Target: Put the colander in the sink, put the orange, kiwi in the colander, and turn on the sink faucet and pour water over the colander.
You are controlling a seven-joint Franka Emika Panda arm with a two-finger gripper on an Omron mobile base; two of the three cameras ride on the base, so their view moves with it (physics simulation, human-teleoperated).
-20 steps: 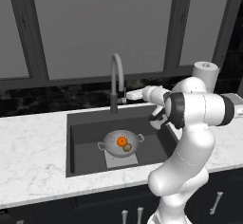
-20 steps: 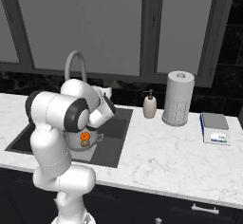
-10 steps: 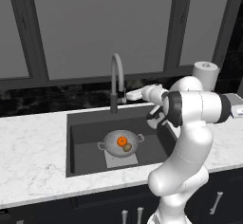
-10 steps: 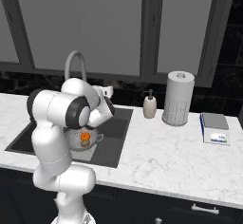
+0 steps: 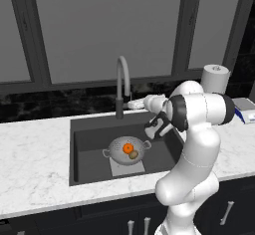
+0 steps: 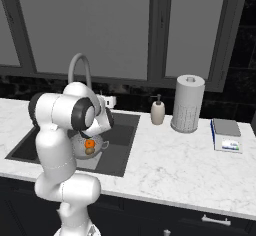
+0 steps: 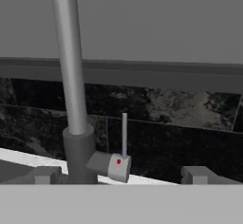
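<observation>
We see the jaws spread wide by the faucet (image 7: 71, 76) lever (image 7: 124, 135); orange (image 5: 128, 148) and kiwi (image 5: 133, 155) sit in the colander (image 5: 117, 149).

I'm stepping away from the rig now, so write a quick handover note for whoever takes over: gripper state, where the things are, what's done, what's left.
Gripper: open, holding nothing, lined up on the faucet with its side lever between the fingertips, not yet gripped.
Colander: upright in the sink, on the lighter square at the bottom.
Orange and kiwi: both inside the colander.
Done: colander placed, both fruits in.
Left: turn the faucet on. No water is visible running. The spout looks close to over the colander, but check it once water flows.
</observation>
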